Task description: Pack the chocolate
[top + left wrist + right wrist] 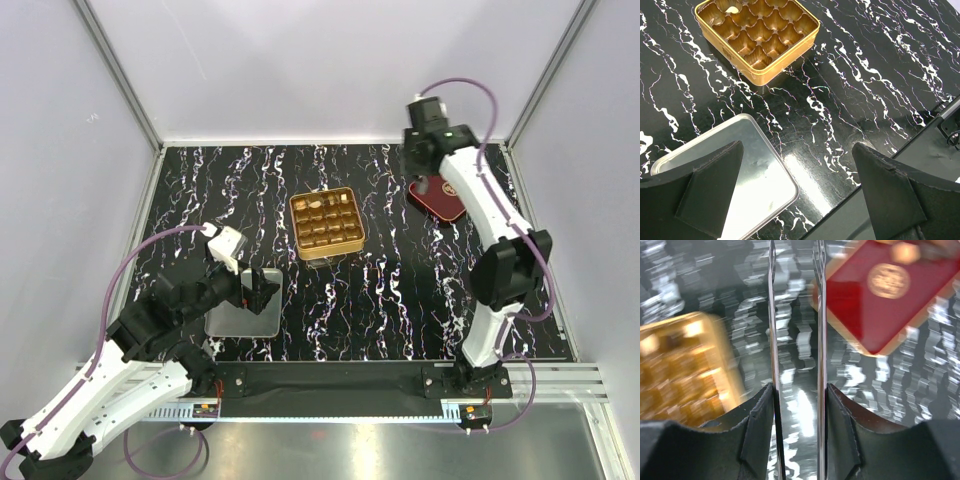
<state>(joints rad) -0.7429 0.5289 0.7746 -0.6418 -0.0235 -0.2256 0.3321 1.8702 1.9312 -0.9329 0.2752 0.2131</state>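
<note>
The gold tin (325, 223) with a 4x4 grid sits mid-table. A pale piece of chocolate (731, 9) lies in one far-row cell, and it also shows in the top view (314, 206). Most cells seen from the left wrist are empty. My left gripper (797, 147) is open and empty, high over the corner of a silver tray (755, 185). My right gripper (799, 387) is partly closed on thin metal tweezers (772, 315), held high at the back right (427, 178) above the dark red tray (880, 305). A blurred tan blob (905, 251) shows at that tray's far edge.
The silver tray (243, 305) lies at the front left under my left gripper. The dark red tray (440, 200) lies at the back right. The tin appears blurred in the right wrist view (685, 370). The black mounting rail (330, 380) runs along the near edge.
</note>
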